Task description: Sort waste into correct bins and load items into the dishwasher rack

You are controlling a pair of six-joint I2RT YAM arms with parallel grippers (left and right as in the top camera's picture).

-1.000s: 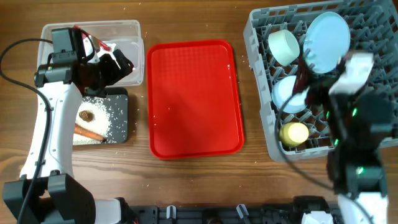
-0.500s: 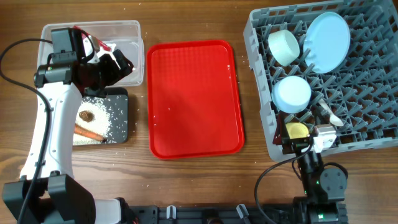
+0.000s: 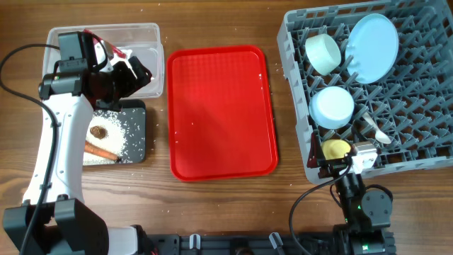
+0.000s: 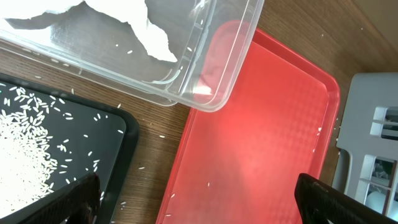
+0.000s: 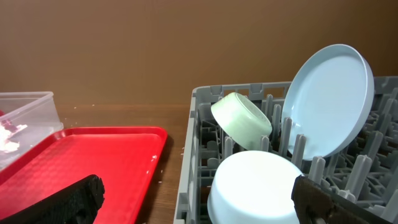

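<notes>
My left gripper (image 3: 138,71) hangs open and empty over the right end of the clear tub (image 3: 78,37); in its wrist view the jaws (image 4: 205,205) frame the gap between the black tray (image 4: 93,140) and the red tray. The tub holds the red wrapper (image 3: 117,53) and white tissue (image 4: 155,37). The black tray (image 3: 139,113) holds rice (image 3: 120,134), a brown lump (image 3: 98,131) and the carrot stick (image 3: 101,151). The rack (image 3: 297,106) holds the green bowl (image 3: 323,53), blue plate (image 3: 374,46), blue bowl (image 3: 333,106), yellow cup (image 3: 336,149) and spoon (image 3: 375,132). My right gripper (image 3: 343,163) is open and empty at the rack's front edge.
The flat red tray (image 3: 219,110) lies between the bins and the rack with a few rice grains on it (image 4: 261,124). Stray grains lie on the wood beside the black tray. The right wrist view looks along the rack's left wall (image 5: 194,155) to the blue bowl (image 5: 261,183).
My right arm has pulled back from above the rack to the rack's front edge, uncovering the spoon in the rack. My left arm has not moved.
</notes>
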